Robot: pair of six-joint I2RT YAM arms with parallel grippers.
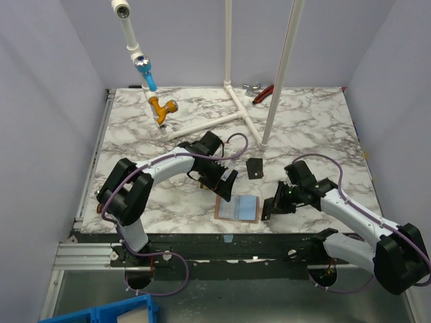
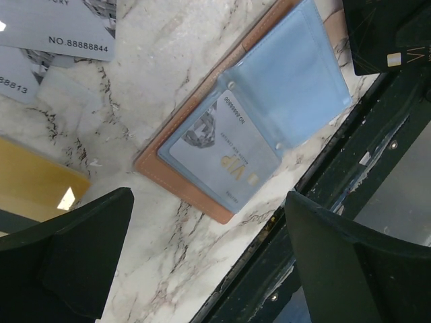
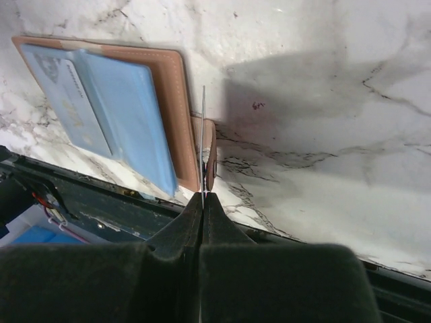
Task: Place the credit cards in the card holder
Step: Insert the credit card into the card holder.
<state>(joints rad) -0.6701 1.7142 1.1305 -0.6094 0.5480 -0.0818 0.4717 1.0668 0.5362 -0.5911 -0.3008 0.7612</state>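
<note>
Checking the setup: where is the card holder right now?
Top view: the card holder lies open at the near edge of the table, between the left gripper and right gripper, a black card just beyond it.

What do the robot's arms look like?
Both the left arm and the right arm have smooth white tubes joined by chunky black joints. A thin purple cable loops along each one. The left tool and right tool are black, each with two wedge-shaped fingers.
</note>
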